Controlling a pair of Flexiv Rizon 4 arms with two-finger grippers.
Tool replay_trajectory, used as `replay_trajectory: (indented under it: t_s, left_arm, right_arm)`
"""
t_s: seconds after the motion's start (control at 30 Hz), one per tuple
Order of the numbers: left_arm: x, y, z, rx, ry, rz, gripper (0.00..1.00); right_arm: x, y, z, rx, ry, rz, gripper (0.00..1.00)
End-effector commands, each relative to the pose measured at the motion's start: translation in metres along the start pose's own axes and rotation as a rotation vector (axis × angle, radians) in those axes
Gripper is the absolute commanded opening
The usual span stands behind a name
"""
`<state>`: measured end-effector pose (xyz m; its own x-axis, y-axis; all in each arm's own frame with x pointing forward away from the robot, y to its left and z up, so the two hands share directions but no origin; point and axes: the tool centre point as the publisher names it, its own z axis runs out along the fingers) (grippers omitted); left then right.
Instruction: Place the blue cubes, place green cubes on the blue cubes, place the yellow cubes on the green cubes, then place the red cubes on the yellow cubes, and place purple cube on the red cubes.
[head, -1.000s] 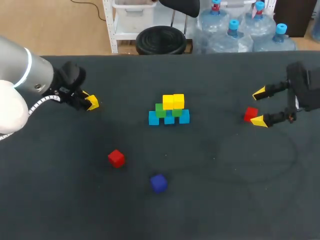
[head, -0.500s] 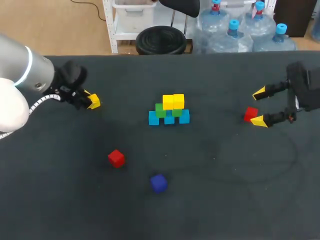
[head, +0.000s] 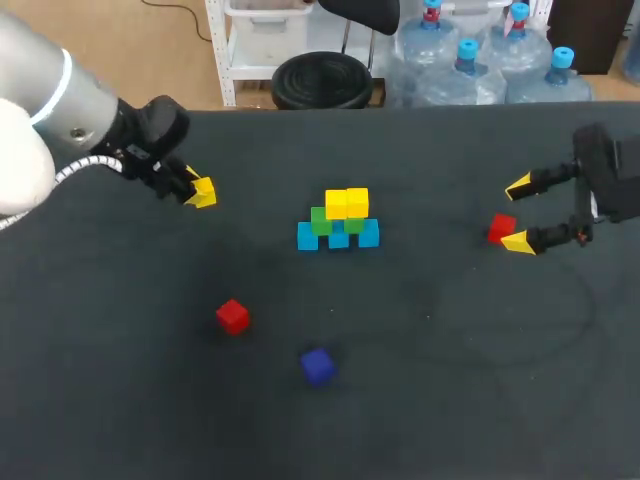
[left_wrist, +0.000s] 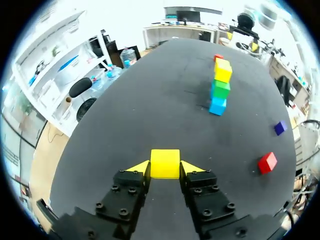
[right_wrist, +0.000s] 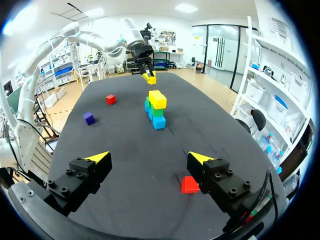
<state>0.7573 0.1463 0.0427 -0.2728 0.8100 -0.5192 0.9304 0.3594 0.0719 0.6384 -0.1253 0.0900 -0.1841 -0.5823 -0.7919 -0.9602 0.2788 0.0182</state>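
Observation:
In the middle of the table stands a stack: a row of blue cubes (head: 338, 237), green cubes (head: 322, 222) on them and yellow cubes (head: 347, 203) on top, also in the left wrist view as the stack (left_wrist: 219, 87). My left gripper (head: 200, 190) is off to the stack's left, shut on another yellow cube (left_wrist: 165, 163) between its fingers. My right gripper (head: 520, 214) stands open at the right. A red cube (head: 501, 229) lies on the table close to one of its fingertips (right_wrist: 200, 158). A second red cube (head: 233, 316) and a purple cube (head: 318, 366) lie in front of the stack.
The dark table (head: 450, 380) has bare surface at the front right and front left. Its far edge runs behind the stack.
My left gripper closed on the yellow cube and has moved up and toward the stack with it. The right arm and the loose cubes have not moved.

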Motion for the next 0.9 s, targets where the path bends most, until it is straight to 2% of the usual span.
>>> replay_trajectory:
  t_s: [0.03, 0.43, 0.9]
  left_arm:
    - [-0.017, -0.004, -0.008, 0.010, 0.022, 0.025, 0.00]
    - [-0.059, -0.027, -0.004, 0.044, 0.011, 0.114, 0.00]
    - [-0.072, -0.044, 0.008, 0.077, 0.019, 0.137, 0.00]
  right_arm:
    - [0.000, 0.000, 0.000, 0.000, -0.002, -0.001, 1.00]
    - [0.000, 0.000, 0.000, 0.000, -0.002, -0.001, 1.00]
    - [0.000, 0.000, 0.000, 0.000, -0.002, -0.001, 1.00]
